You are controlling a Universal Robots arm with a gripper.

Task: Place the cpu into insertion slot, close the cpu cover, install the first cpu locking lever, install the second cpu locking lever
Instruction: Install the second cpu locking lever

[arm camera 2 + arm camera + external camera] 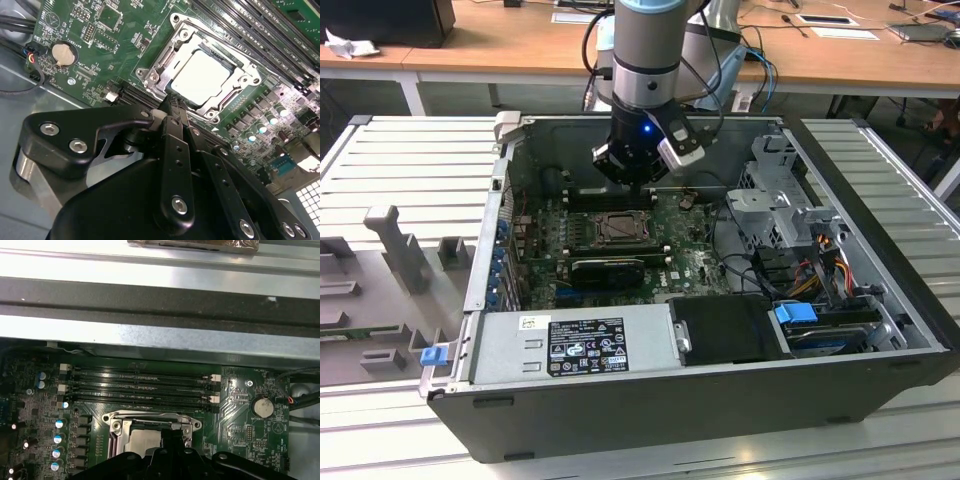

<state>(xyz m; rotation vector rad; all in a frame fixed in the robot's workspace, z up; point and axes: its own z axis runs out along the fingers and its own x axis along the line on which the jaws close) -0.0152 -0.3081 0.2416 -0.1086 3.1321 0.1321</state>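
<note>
In the second wrist view, the round silver coin battery (63,53) lies well off to one side of the black gripper (173,107), whose fingers are pressed narrowly together and hold nothing. Just beyond the fingertips, the pale silver-grey square cpu (201,77) already sits in the dark-framed insertion slot (141,72), with the thin silvery metal cpu cover (227,64) closed around it. Whether the locking levers are latched I cannot tell.
</note>
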